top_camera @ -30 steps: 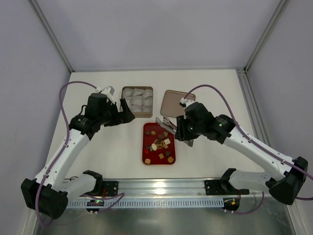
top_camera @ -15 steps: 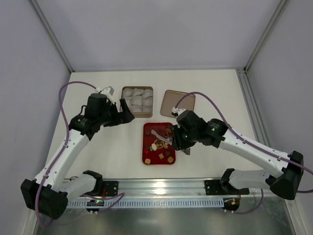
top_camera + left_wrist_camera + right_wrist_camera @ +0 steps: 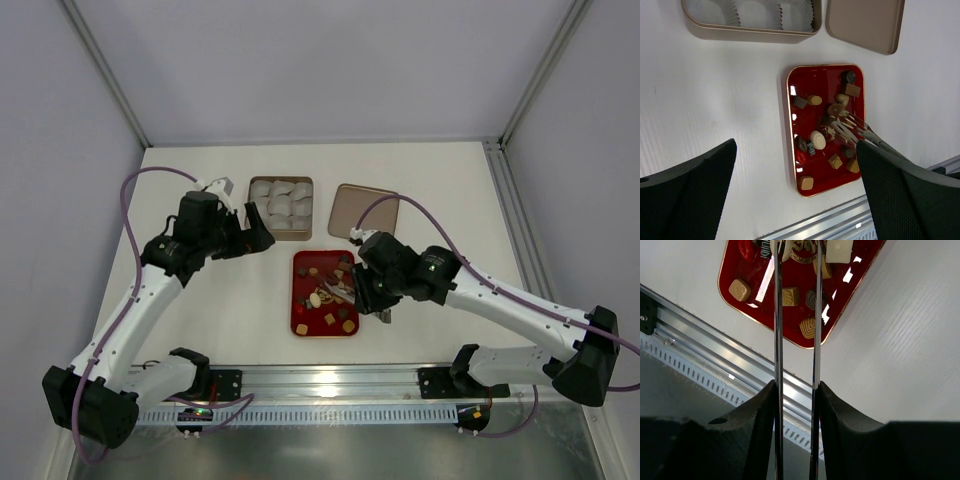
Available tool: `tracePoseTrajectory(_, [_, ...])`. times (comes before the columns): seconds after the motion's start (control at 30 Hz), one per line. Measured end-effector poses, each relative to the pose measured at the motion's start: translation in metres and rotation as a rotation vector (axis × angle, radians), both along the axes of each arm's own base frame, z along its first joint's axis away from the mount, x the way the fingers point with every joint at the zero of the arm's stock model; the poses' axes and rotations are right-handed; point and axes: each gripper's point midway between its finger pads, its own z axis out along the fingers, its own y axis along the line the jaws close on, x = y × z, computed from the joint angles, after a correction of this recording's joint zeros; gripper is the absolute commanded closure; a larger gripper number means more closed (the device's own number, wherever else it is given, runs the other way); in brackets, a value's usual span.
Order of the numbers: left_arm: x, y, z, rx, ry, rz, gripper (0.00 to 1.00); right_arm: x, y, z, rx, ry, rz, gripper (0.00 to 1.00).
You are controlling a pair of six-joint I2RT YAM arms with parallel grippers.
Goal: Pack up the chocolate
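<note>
White table point(image 3: 440, 190): the chocolate point(image 3: 817, 139) all lies in the tray point(image 3: 815, 82); cups point(image 3: 757, 12) beyond the tray look empty. Right gripper point(image 3: 796, 387) clamps tongs point(image 3: 776, 330) over the tray, left gripper point(image 3: 265, 236) gapes wide beyond it; packing seems barely begun
</note>
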Motion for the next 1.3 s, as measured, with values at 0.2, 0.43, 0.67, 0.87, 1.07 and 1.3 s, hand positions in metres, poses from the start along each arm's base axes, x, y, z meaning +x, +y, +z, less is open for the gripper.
tracePoseTrajectory(0.2, [-0.001, 0.0, -0.002, 0.002, 0.003, 0.0, 0.0, -0.002, -0.001, -0.006, -0.033, 0.006, 0.005, 0.6])
tracePoseTrajectory(0.43, [-0.001, 0.0, -0.002, 0.002, 0.004, 0.0, 0.0, -0.002, -0.004, -0.011, -0.063, 0.003, 0.004, 0.6])
tracePoseTrajectory(0.67, [-0.001, 0.0, -0.002, 0.002, 0.004, 0.0, 0.0, -0.005, -0.003, -0.018, -0.097, 0.014, 0.021, 0.6])
tracePoseTrajectory(0.87, [-0.003, 0.001, -0.006, 0.005, 0.013, -0.001, 0.0, -0.007, -0.002, -0.025, -0.126, 0.025, 0.034, 0.6])
tracePoseTrajectory(1.07, [-0.003, 0.001, -0.007, 0.006, 0.015, -0.001, 0.0, -0.006, -0.002, -0.023, -0.137, 0.016, 0.036, 0.6])
tracePoseTrajectory(1.3, [-0.003, 0.001, -0.007, 0.005, 0.014, -0.001, 0.0, -0.006, -0.003, -0.022, -0.159, 0.011, 0.039, 0.6])
